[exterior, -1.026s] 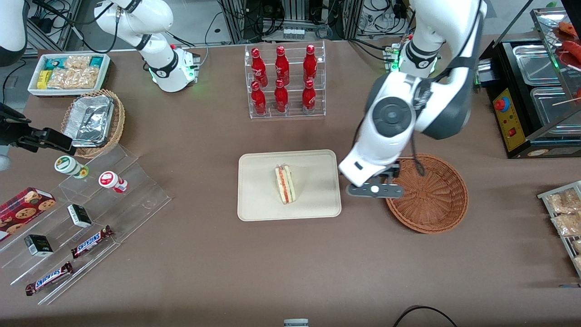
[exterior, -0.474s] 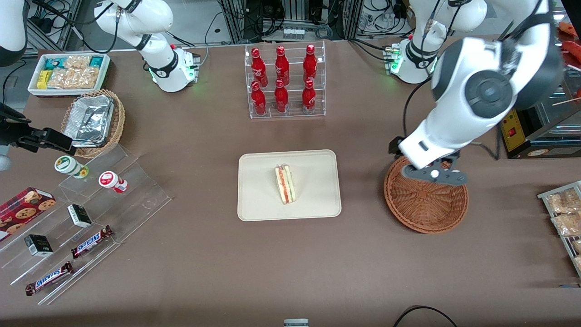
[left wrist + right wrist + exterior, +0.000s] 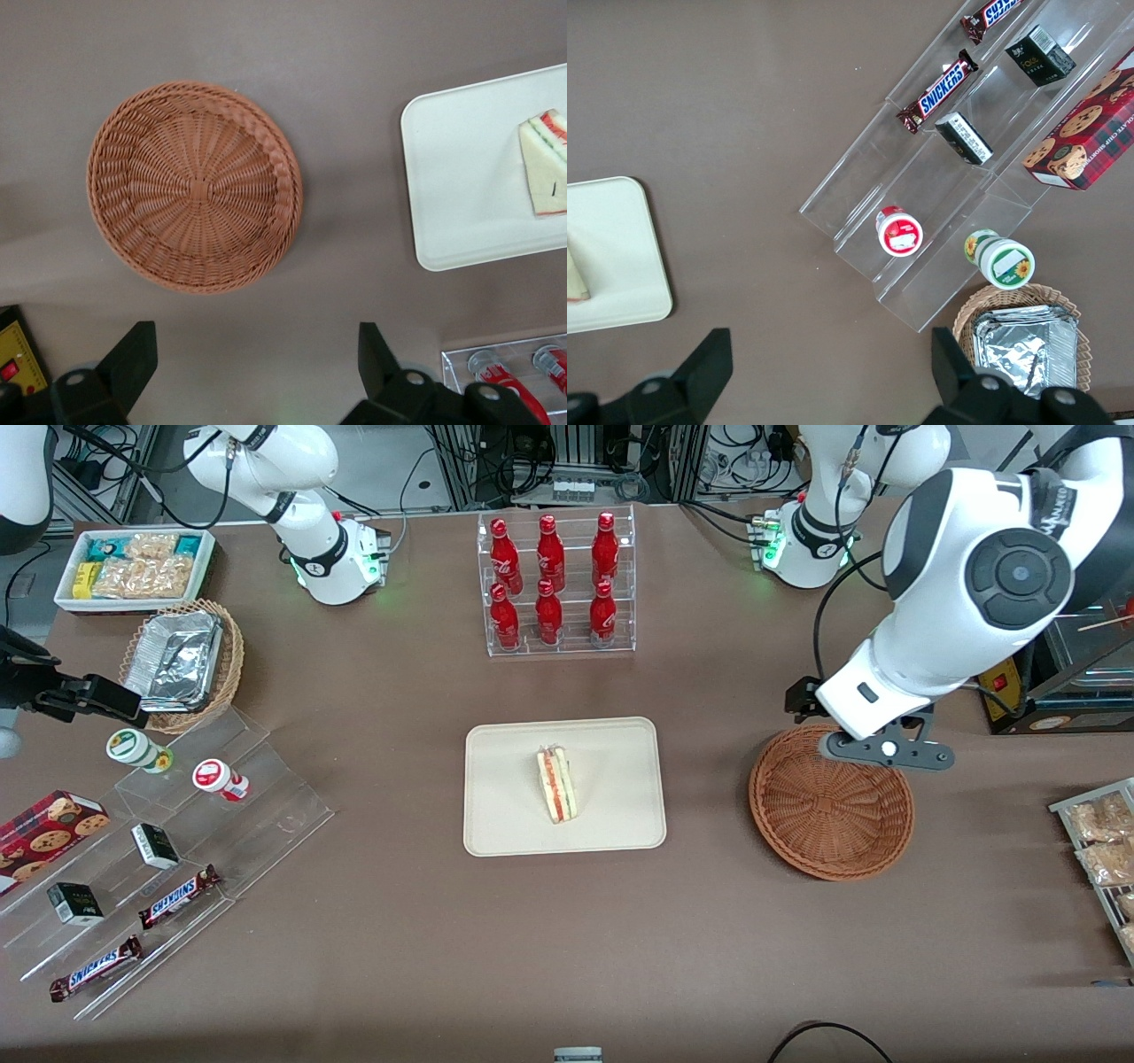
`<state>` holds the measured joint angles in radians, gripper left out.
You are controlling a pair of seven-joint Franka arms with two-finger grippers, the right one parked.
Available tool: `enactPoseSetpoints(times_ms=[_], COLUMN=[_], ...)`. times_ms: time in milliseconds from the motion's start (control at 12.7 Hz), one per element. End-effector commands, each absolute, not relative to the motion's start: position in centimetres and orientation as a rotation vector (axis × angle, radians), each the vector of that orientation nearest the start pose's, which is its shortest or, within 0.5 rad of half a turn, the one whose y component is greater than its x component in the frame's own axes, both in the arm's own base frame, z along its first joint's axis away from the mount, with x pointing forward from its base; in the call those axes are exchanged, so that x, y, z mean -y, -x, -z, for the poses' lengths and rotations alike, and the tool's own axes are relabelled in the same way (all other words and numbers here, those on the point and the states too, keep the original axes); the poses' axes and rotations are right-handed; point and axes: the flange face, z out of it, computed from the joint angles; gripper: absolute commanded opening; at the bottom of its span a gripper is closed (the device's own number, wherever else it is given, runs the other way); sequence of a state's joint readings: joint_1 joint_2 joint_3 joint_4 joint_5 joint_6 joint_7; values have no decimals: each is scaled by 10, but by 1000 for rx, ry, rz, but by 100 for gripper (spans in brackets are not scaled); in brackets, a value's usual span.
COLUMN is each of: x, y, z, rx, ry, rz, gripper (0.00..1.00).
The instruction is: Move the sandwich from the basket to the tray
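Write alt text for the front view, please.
A sandwich lies on a cream tray at mid-table. Toward the working arm's end, the gripper hangs above an empty wicker basket, jaws open.

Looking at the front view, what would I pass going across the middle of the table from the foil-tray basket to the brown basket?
Foil-tray basket → tray → sandwich → basket → gripper, open above the basket's rim.
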<state>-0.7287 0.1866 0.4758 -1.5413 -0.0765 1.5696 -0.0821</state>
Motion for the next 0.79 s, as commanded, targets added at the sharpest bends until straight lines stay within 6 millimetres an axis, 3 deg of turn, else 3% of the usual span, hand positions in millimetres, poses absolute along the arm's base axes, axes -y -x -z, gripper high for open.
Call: enactPoseSetpoints(times_ms=[0,79,395,711], x=[143,146,118,85], y=[-570,-569,-567,-549], z=[-553,-553,-574,-601], rx=[-213,-238,-228,-217], ry=[3106,3115,3078,3073], rz=[-234,-246,-275,-298], gripper=[100,100,100,100])
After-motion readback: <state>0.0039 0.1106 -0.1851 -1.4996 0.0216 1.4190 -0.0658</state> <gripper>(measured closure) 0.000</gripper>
